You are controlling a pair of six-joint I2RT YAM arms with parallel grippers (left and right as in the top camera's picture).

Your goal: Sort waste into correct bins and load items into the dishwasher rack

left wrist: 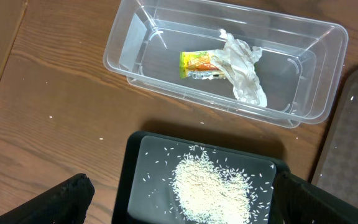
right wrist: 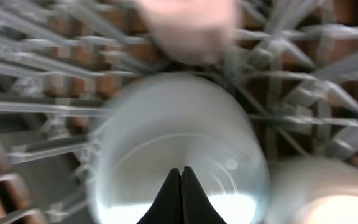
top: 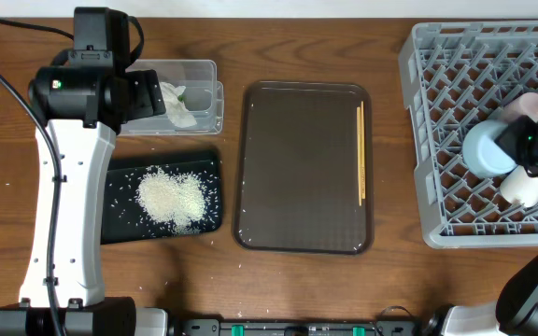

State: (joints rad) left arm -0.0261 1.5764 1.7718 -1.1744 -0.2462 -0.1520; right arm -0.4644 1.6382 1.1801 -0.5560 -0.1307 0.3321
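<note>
Far left first: the left arm reaches from the near table edge up the left side, wrist bent over the bins. The left gripper [left wrist: 182,186] hangs above them with its fingers spread wide and nothing between them. I'd say it's free for the next pick.

Below it, the clear rectangular plastic tub [left wrist: 126,46] holds the dry rubbish: the crumpled white paper napkin [left wrist: 244,68] with the small yellow-green wrapper [left wrist: 197,64] touching it. Just beside the tub, the shallow black rectangular tray [left wrist: 126,180] carries the heap of loose white rice grains [left wrist: 210,186], and stray grains are scattered on the tray and the wood nearby. Paper in one, food in the other, so the waste looks sorted.

In the middle, the large brown textured serving tray [top: 297,168] is nearly bare. Only the pair of thin wooden chopsticks [top: 360,154] lies along its right side, not yet loaded.

On the right, the large grey lattice dishwasher rack [top: 418,140] has the small light-blue bowl [right wrist: 179,130] among its pegs, apparently mouth-down to drain. The pink cup [top: 533,105] is beyond it and the white cup [top: 523,187] is nearer.

The right arm comes in from the near right corner and points down at a slant. The right gripper [right wrist: 181,171] has its fingers pressed together, gripping nothing, over the bowl's base. The blur hides whether they touch it.
</note>
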